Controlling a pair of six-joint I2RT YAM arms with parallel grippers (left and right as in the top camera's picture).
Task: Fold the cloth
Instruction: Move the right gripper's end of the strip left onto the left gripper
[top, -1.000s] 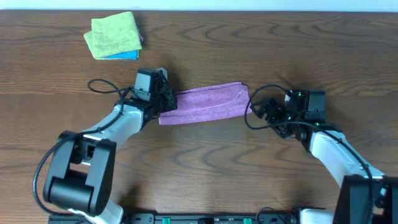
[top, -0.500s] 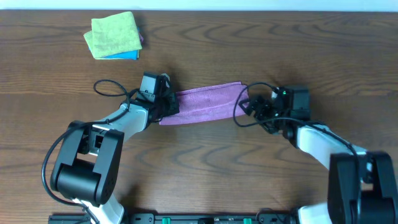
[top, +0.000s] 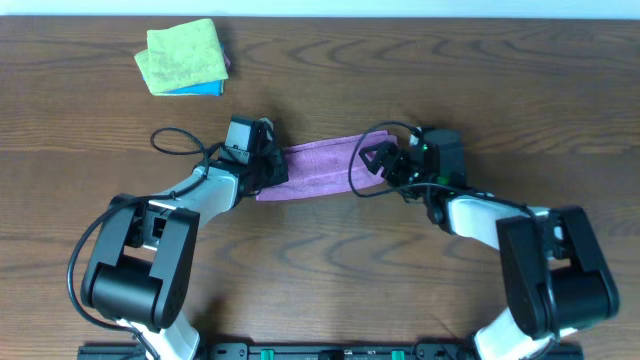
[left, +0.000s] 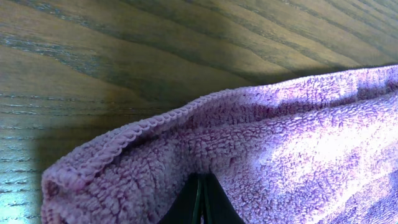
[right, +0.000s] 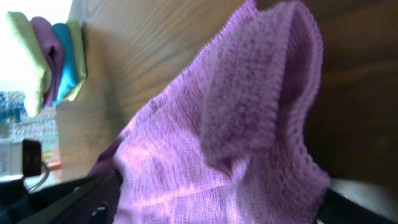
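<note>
The purple cloth (top: 322, 168) lies as a long folded strip across the middle of the table. My left gripper (top: 271, 166) is at its left end and is shut, pressing on top of the cloth. In the left wrist view the dark fingertips (left: 200, 202) meet on top of the fuzzy purple pile (left: 280, 143). My right gripper (top: 379, 162) is at the strip's right end, open, one finger on each side of it. The right wrist view is filled by the bunched cloth (right: 236, 124), which lies between the wide-apart fingers (right: 93, 186); the midpoint of this gripper (right: 214, 199) falls on the cloth.
A yellow-green folded cloth (top: 182, 55) lies on a blue one (top: 207, 90) at the back left, and this stack (right: 50, 56) also shows in the right wrist view. A black cable (top: 175, 140) loops beside the left arm. The table's far edge (top: 400, 12) runs along the top.
My right gripper has moved left onto the cloth's right end, which now sits between its fingers and looks bunched. The left gripper now presses on the left end.
</note>
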